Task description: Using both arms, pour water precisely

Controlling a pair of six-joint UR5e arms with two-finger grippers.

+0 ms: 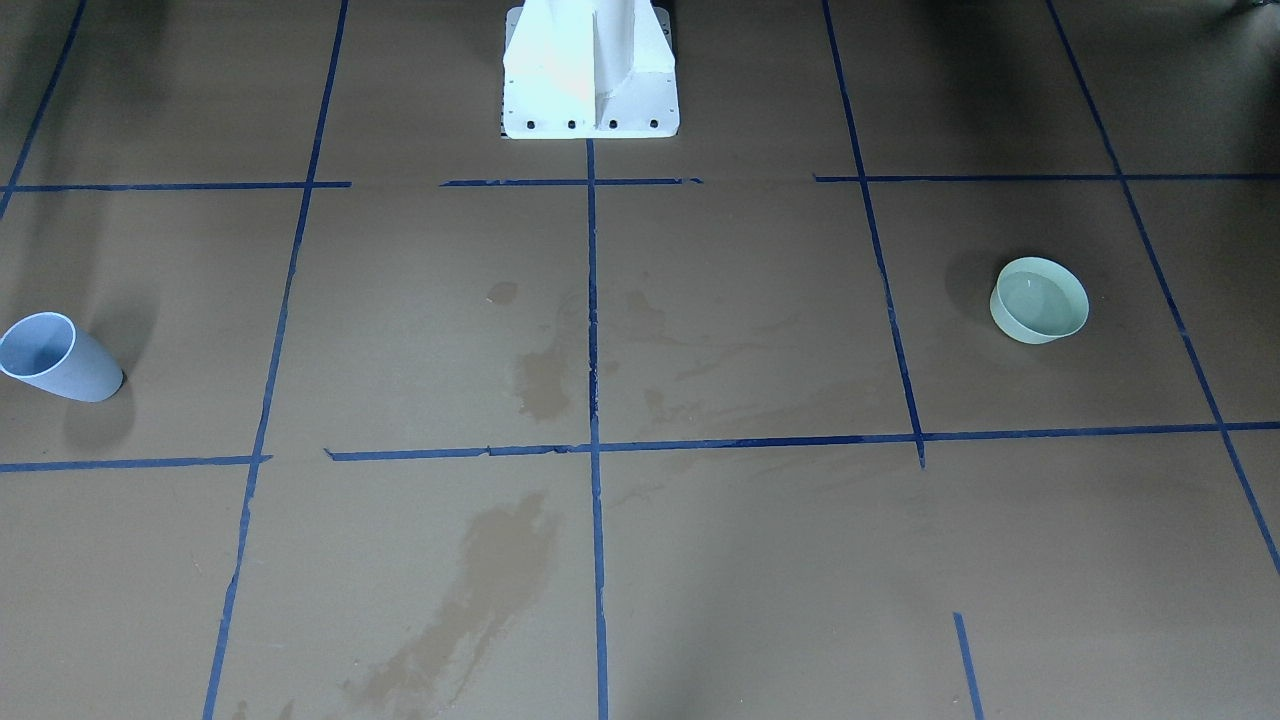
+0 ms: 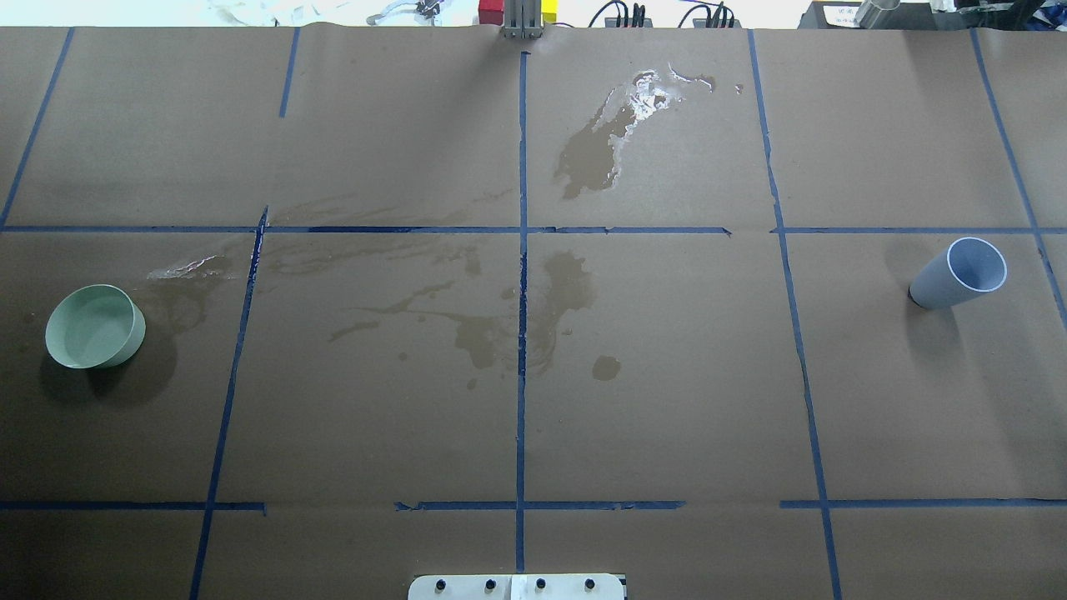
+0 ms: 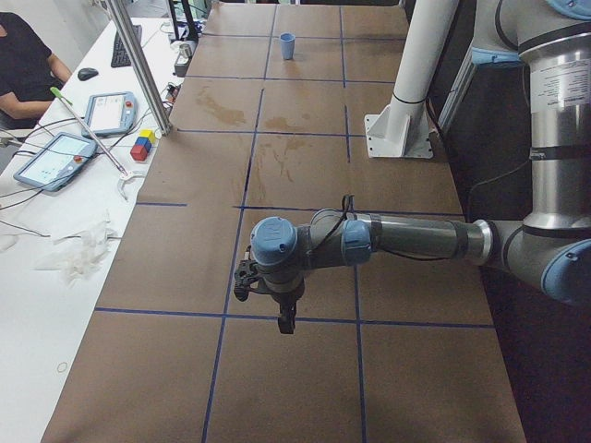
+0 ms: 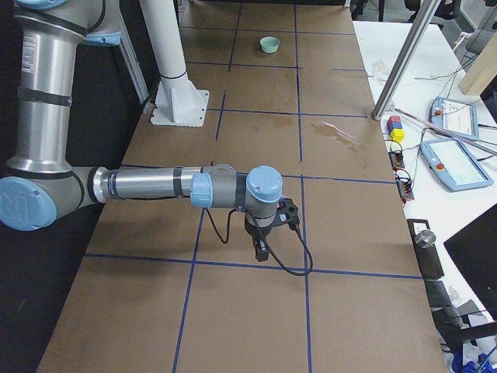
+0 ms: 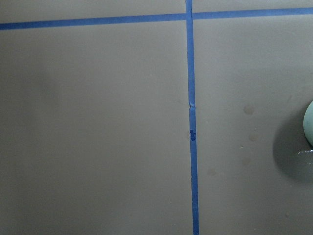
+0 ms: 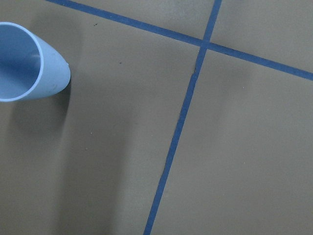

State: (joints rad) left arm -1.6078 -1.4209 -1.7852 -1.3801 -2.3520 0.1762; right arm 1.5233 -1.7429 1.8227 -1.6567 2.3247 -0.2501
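Observation:
A pale blue cup [image 2: 959, 273] stands upright on the brown paper on my right side and shows at the edge of the right wrist view [image 6: 29, 61]. A pale green bowl [image 2: 93, 327] sits on my left side; only its rim [image 5: 309, 122] enters the left wrist view. Glinting water [image 2: 648, 93] lies spilled on the far paper. The left gripper [image 3: 286, 318] and the right gripper [image 4: 262, 250] hang above the table near its two ends. They show only in the side views, so I cannot tell whether they are open or shut. Both arms are absent from the overhead view.
The white pedestal [image 1: 590, 70] stands at the table's middle edge. Blue tape lines [image 2: 522, 333] grid the paper, with brown stains [image 2: 575, 283] around the centre. A metal pole [image 3: 138, 65], coloured blocks [image 3: 143, 143], tablets [image 4: 458, 163] and a seated person [image 3: 28, 55] are at the operators' side.

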